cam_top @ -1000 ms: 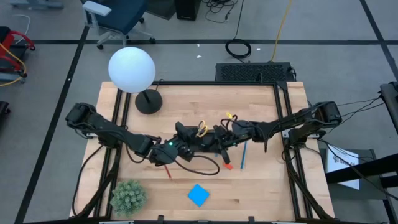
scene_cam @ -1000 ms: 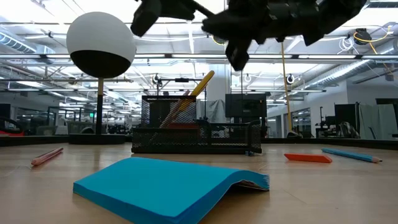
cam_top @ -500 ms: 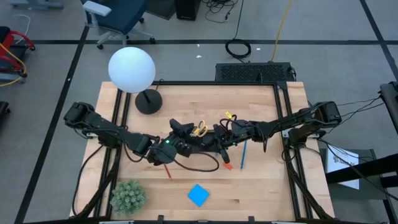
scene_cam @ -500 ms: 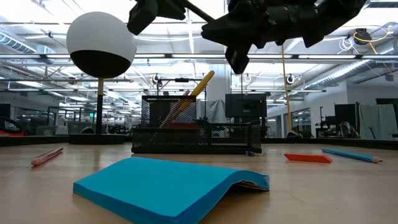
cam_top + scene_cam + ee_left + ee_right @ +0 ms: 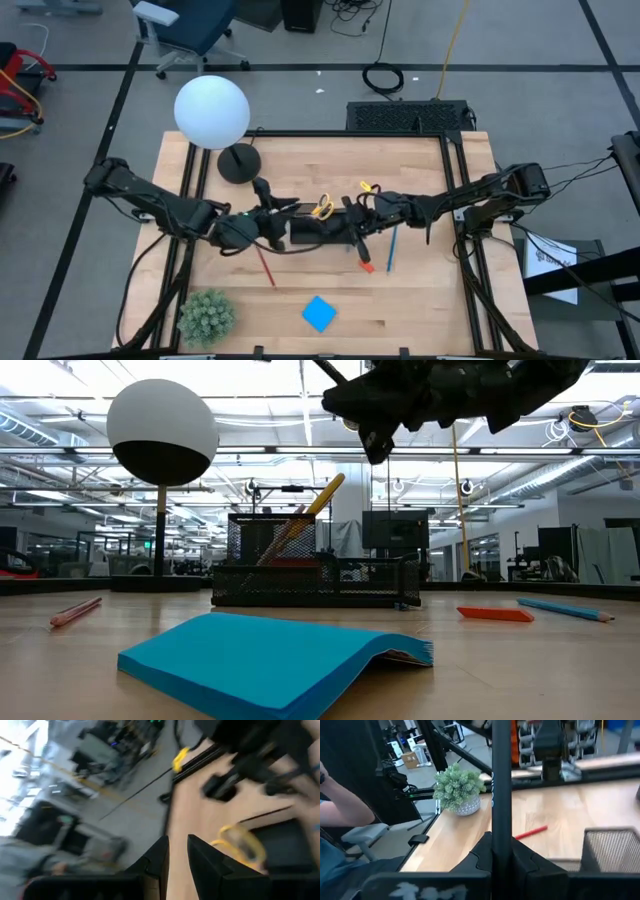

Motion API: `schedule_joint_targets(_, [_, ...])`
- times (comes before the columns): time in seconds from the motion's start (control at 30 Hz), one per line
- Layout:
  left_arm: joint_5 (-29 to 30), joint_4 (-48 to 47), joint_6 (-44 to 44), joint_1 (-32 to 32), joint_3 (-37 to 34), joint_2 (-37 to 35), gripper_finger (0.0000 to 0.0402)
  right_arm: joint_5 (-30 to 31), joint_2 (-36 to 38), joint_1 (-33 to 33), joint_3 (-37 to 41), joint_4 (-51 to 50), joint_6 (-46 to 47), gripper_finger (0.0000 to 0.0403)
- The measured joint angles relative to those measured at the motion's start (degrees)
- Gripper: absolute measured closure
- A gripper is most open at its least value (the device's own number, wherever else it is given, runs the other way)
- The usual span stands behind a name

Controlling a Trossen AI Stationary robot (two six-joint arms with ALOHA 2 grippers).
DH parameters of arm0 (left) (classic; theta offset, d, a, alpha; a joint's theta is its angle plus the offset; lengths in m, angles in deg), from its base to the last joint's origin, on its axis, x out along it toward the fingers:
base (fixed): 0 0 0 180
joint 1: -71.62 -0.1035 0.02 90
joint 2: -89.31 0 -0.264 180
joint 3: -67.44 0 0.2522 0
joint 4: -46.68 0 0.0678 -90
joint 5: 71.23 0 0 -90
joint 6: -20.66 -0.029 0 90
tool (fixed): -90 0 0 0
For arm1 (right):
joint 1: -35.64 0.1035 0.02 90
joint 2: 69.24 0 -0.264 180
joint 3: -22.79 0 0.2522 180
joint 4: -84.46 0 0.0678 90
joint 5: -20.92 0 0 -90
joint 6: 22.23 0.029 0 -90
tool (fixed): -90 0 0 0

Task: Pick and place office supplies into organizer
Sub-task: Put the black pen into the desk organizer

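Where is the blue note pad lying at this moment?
In the high view the blue note pad lies flat at the table's near edge, right of the green plant and in front of the black organizer.

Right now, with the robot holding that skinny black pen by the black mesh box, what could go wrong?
The right gripper pinches the thin black pen on a small spot, so it could tilt or slip and miss the black mesh organizer. The yellow-handled scissors stick up from it, and the pen might knock them. The left gripper hangs close beside the organizer, so the two arms could bump.
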Motion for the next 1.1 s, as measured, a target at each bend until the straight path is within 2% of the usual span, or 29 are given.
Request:
schedule_joint_targets(0.23, [-15.6,4.7,3.7,-0.9,0.0,-1.6,0.0325,3.0,1.9,-0.1,-0.1,3.1,-10.6,0.0393])
schedule_joint_targets(0.57, [-30.0,12.3,6.1,-4.4,-1.1,-1.6,0.0325,4.0,1.9,0.2,-0.1,6.3,-22.0,0.0393])
schedule_joint_targets(0.93, [-42.4,19.0,10.4,-9.7,-5.1,-1.6,0.0324,4.0,1.9,0.6,-0.1,8.7,-23.5,0.0393])
schedule_joint_targets(1.1, [-44.2,20.4,10.6,-10.4,-5.4,-1.6,0.0295,4.0,1.9,0.6,0.0,9.4,-23.6,0.0393])
